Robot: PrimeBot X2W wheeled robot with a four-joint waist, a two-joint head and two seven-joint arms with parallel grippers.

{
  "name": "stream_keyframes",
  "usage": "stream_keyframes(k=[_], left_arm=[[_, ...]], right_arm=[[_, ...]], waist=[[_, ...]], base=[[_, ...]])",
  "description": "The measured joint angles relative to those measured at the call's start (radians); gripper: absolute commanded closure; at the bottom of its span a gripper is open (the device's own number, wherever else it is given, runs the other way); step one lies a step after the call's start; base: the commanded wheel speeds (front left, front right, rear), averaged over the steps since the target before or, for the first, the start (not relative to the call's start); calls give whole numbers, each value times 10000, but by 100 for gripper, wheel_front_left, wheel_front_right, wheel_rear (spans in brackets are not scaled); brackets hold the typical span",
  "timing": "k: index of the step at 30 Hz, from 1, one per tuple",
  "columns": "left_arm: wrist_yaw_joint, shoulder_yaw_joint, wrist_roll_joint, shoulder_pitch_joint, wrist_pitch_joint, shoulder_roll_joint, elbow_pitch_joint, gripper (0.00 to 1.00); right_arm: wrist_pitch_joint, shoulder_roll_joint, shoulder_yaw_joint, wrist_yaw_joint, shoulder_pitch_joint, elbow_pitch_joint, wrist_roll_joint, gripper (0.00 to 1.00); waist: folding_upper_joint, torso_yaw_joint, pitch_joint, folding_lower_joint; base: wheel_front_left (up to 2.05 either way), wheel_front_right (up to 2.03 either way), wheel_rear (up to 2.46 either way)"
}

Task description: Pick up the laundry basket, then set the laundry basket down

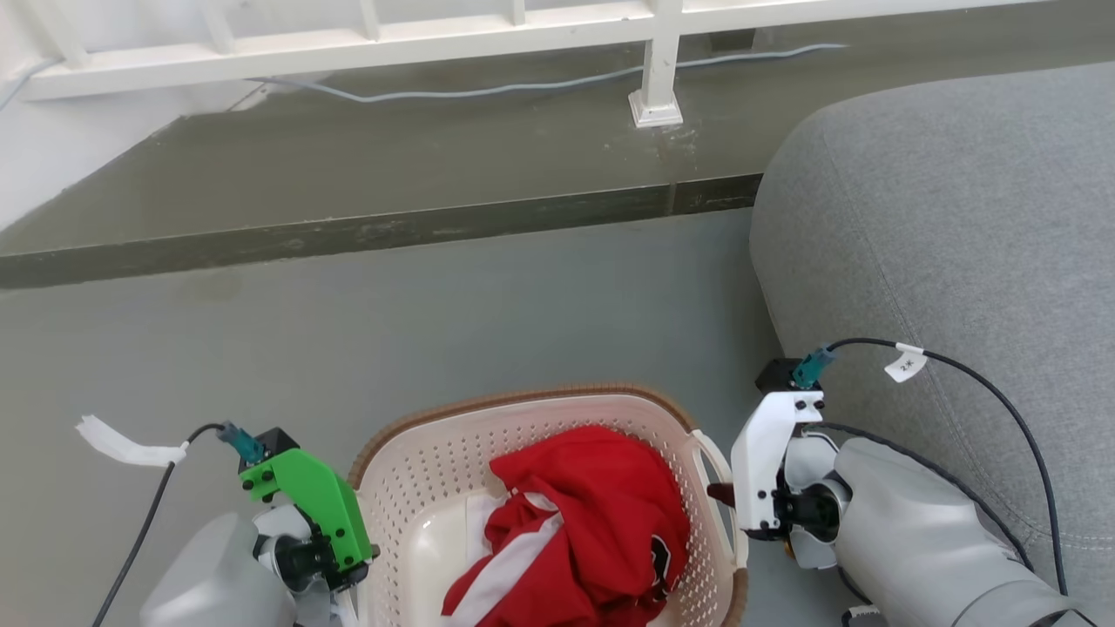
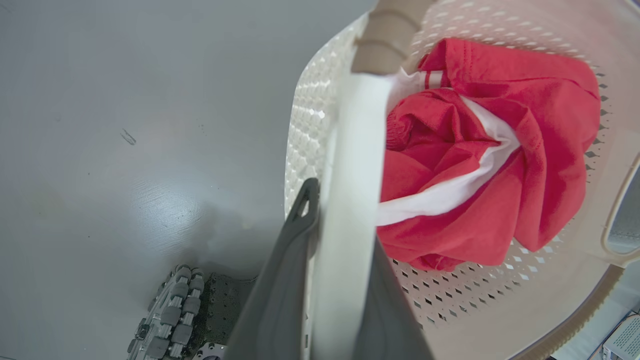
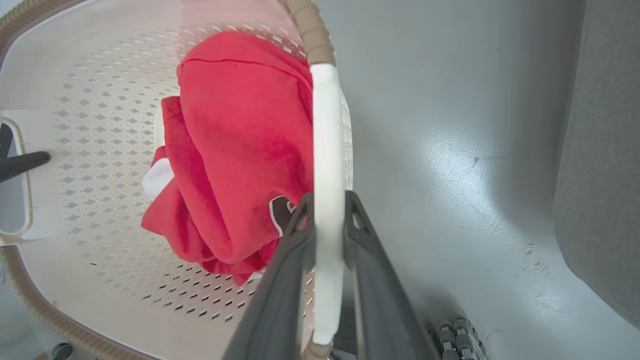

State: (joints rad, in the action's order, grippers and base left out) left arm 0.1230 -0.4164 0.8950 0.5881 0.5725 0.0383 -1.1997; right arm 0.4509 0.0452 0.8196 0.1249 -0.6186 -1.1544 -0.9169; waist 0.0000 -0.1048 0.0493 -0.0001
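Head view shows cream perforated laundry basket (image 1: 418, 470), brown-rimmed, holding red garment (image 1: 592, 514)

laundry basket (image 1: 435, 461): we lose its near end at the head view's bottom edge.
red garment (image 1: 592, 505): bunched up; we cannot tell its kind.
cable tag (image 1: 906, 363): we cannot read its print.

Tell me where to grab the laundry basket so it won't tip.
By its two white side handles, one gripper from each side. The laundry basket is wide with red clothes inside, so holding both ends should keep it level. Each handle is a thin bar, and the left gripper and right gripper pinch one each.
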Motion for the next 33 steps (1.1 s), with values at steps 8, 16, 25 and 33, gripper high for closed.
stream_keyframes(k=[8,16,25,33], left_arm=[[0,-2,81,-118,-2,-6,-50,100],[0,-31,82,-119,-12,-4,-44,100],[0,-52,104,-119,-21,-2,-42,100],[0,-63,161,-119,-194,23,-25,100]], right_arm=[[77,-2,48,12,98,12,-102,100],[92,2,105,12,99,12,-173,100],[167,12,167,12,99,12,-265,100],[92,33,221,10,91,107,-307,100]], waist=[[0,9,-133,0],[0,-14,-147,0],[0,-41,-154,0],[0,-71,-30,0]], base=[[0,0,0],[0,0,0],[0,0,0],[0,0,0]])
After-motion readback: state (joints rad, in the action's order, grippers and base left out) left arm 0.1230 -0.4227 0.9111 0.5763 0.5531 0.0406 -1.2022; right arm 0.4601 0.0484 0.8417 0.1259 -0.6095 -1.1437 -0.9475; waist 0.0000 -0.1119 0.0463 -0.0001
